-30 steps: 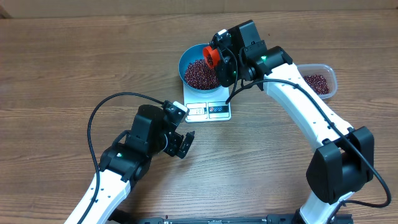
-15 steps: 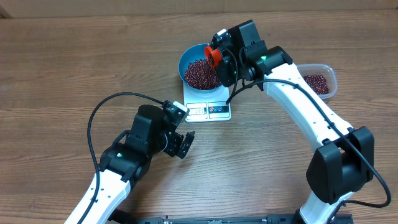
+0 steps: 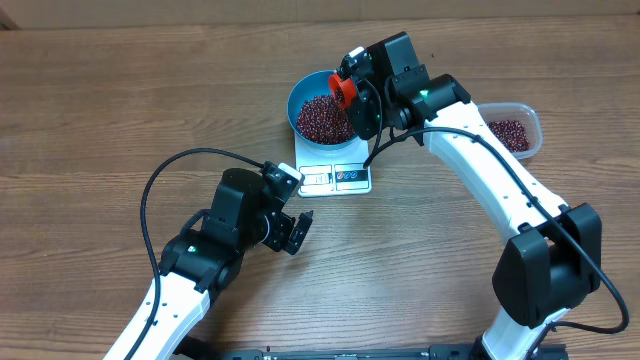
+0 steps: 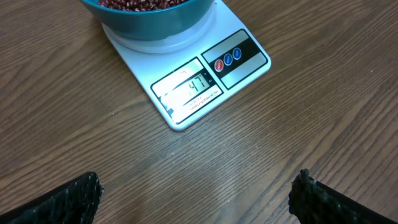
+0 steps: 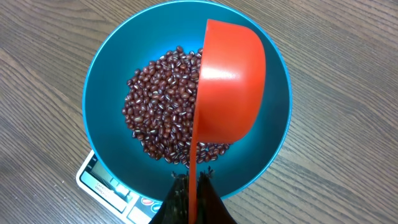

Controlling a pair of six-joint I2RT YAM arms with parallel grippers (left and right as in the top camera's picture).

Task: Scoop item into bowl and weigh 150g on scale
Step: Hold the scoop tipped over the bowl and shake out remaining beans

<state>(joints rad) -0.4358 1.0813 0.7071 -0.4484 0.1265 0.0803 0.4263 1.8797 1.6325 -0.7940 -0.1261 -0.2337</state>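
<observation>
Dosing is part done: the beans (image 5: 158, 106) sit in the bowl (image 5: 106, 74) on the scale (image 4: 189, 90), the right gripper (image 5: 193, 199) clamps the tipped red scoop (image 5: 230, 87), and the left gripper (image 4: 196, 199) hangs wide open (display not reliably legible), so target weight remains unconfirmed.

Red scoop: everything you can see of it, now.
The scoop is orange-red, smooth, plastic-looking: a deep rounded cup on a thin flat handle. It hangs tipped on its side over the blue bowl, rounded back to the wrist camera, mouth turned toward the beans. The right hand is shut on the handle. Whether its rim touches the beans is unclear.
</observation>
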